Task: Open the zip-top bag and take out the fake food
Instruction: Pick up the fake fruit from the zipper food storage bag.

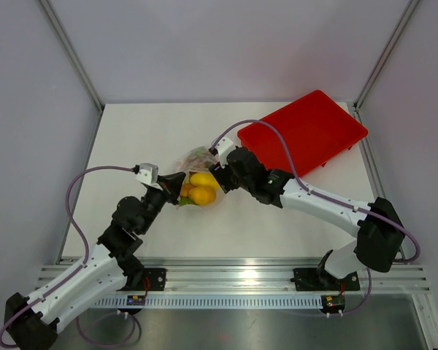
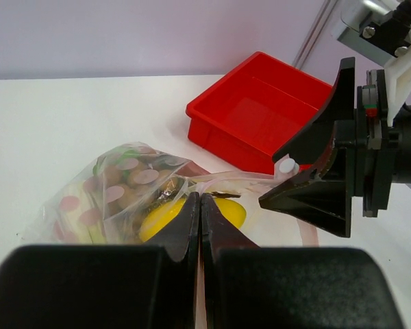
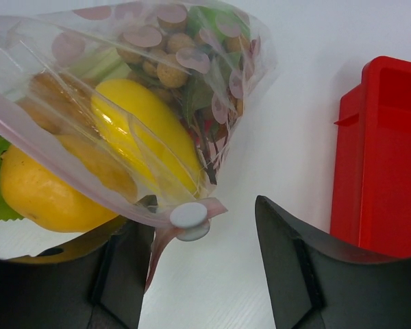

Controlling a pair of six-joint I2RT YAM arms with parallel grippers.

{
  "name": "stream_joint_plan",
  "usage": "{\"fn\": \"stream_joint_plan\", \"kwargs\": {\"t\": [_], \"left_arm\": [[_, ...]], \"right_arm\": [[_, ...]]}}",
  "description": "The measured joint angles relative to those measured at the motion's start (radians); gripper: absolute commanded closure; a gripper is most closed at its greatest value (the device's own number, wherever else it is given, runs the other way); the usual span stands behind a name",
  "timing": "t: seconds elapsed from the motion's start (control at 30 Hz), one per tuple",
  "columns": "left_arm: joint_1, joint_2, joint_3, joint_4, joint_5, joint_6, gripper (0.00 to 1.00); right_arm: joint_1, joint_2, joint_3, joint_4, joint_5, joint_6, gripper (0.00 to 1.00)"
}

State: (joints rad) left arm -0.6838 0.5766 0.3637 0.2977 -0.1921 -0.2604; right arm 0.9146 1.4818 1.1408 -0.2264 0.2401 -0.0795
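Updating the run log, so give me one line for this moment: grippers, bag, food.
left gripper: shut on zip-top bag edge | right gripper: open, straddling white tab at bag mouth | fake food: in bag

Two white-shelled robot arms with black joint housings, the left arm (image 1: 87, 266) at seven o'clock and the right arm (image 1: 325, 204) at four o'clock seen from above, each carry a looping mauve cable (image 1: 71, 197). Both end in matte black, wedge-shaped fingers (image 3: 294, 274). Silver screws (image 2: 367, 31) stud a white wrist bracket (image 2: 397, 68) at one o'clock in the left wrist view.
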Motion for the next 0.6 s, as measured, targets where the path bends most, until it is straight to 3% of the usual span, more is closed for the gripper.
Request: {"fn": "stream_joint_plan", "kwargs": {"t": [0.37, 0.6], "left_arm": [[0.0, -0.023, 0.0, -0.016, 0.006, 0.029, 1.0], [-0.004, 0.002, 0.0, -0.008, -0.011, 0.031, 1.0]], "right_arm": [[-0.062, 0.132, 0.019, 0.171, -0.071, 0.009, 0.43], [-0.083, 0.287, 0.139, 0.251, -0.231, 0.019, 0.35]]}}
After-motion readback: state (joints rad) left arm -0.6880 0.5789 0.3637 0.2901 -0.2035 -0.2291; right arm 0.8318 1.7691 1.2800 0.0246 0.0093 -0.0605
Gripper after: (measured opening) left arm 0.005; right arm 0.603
